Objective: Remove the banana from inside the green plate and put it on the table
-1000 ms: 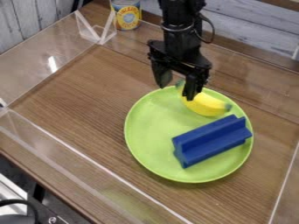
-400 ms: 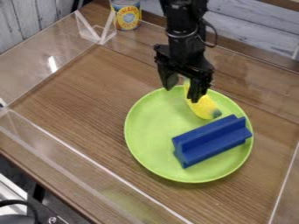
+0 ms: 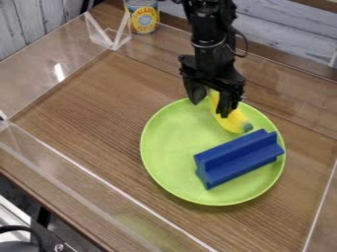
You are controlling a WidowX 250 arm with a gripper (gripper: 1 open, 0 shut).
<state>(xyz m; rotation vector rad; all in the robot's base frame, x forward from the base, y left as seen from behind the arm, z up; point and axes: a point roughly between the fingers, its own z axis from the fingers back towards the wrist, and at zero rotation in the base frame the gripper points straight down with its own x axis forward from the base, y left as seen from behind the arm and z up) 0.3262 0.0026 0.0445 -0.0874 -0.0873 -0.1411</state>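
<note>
A large lime-green plate (image 3: 171,157) lies on the brown wood-grain table (image 3: 93,108) at the right. The small yellow banana (image 3: 235,123) rests inside the plate near its far right rim. My black gripper (image 3: 216,102) hangs from above, open, with its fingers straddling the banana's upper end. The fingers hide part of the banana. I cannot tell whether they touch it.
A blue ridged block (image 3: 238,157) lies in the plate just in front of the banana. Clear acrylic walls (image 3: 53,69) border the table. A yellow-labelled can (image 3: 142,18) stands beyond the far wall.
My gripper has moved right and down over the banana, staying open. The banana has turned; the blue block has not moved.
</note>
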